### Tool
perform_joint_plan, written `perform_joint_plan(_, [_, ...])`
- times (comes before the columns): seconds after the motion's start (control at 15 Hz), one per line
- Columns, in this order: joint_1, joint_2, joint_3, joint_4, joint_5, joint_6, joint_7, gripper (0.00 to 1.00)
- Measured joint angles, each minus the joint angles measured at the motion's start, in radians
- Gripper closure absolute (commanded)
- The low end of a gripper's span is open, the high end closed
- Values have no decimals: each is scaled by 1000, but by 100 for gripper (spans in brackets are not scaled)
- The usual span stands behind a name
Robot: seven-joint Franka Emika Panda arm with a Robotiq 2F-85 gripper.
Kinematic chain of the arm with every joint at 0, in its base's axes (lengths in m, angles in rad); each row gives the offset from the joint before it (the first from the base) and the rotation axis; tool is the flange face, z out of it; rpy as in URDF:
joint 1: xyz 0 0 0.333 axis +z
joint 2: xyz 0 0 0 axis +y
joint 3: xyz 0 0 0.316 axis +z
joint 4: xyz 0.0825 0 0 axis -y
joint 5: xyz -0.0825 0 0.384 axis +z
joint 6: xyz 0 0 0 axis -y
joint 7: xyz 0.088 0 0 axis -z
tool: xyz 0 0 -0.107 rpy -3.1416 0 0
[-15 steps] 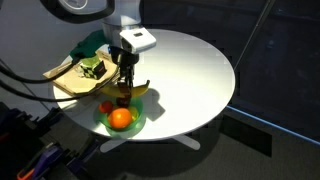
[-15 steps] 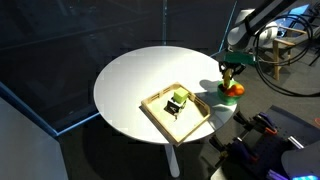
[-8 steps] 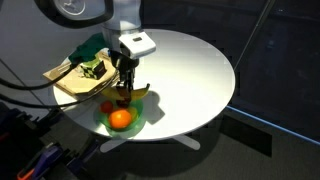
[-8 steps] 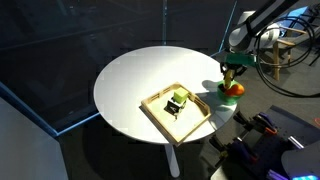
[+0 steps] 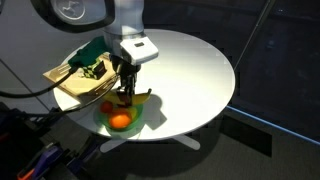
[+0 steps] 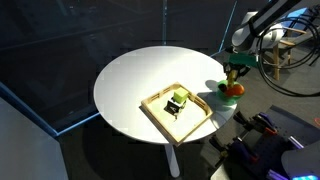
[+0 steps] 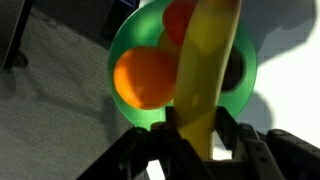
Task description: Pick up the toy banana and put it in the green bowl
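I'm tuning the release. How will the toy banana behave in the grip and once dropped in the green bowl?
Probably stiff: the toy banana juts straight out of the gripper without sagging. Its curve makes rolling unlikely. It may land propped on the orange fruit crowding the green bowl.

Wooden tray point(image 6: 156, 121) on round white table point(image 6: 140, 70)

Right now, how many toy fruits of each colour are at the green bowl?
Yellow: 2, the toy banana, held by the end effector at the green bowl, and another in the bowl.
Orange: 1, orange round fruit, in the bowl.
Red: 1, red round fruit, in the bowl.
Dark: 1, dark round fruit, in the bowl.
Total: 5.
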Motion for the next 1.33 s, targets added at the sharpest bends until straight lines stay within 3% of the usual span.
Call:
perform_joint_plan(0.8, [-9,0,-5,-11,0,0,-6,81])
perform_joint_plan(0.87, [-9,0,-5,-12,0,0,-7,31])
perform_joint_plan(0.93, [-9,0,-6,-14,0,0,-8,30])
perform_joint_plan(1.2, [-11,0,-8,-15,0,0,-13,1])
perform_joint_plan(1.33, [-11,0,-8,-16,0,0,-14,0])
